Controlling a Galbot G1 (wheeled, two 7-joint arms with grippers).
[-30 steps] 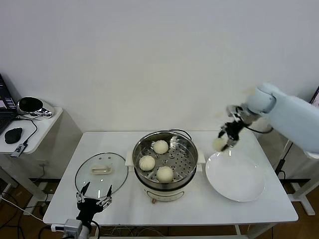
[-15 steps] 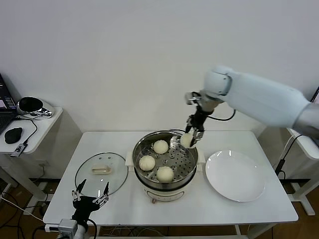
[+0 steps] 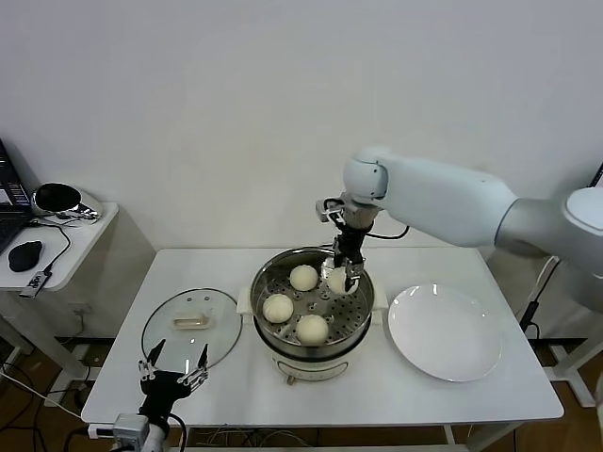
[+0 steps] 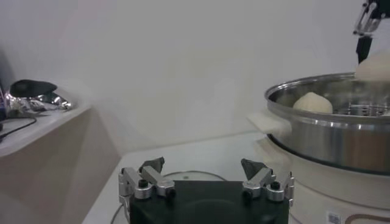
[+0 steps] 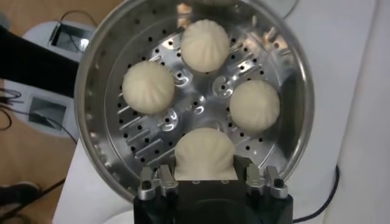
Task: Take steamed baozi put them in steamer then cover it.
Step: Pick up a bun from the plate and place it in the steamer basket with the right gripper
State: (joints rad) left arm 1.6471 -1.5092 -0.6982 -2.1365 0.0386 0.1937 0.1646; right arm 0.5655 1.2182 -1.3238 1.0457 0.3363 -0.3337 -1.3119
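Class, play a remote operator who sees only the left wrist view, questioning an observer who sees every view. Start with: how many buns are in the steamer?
Observer: Three buns lie on the tray of the steamer; a fourth bun is held over it.
Operator: Held by what?
Observer: The right gripper, shut on it.
Operator: Where is the lid?
Observer: The glass lid lies flat on the table, just beyond the open left gripper.
Operator: Any buns left elsewhere?
Observer: No, the white plate is bare.

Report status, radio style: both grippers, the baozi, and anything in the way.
Right gripper shut on fourth baozi, low over steamer tray. Three baozi already inside. Left gripper open, idle near glass lid. Nothing blocking the empty spot.
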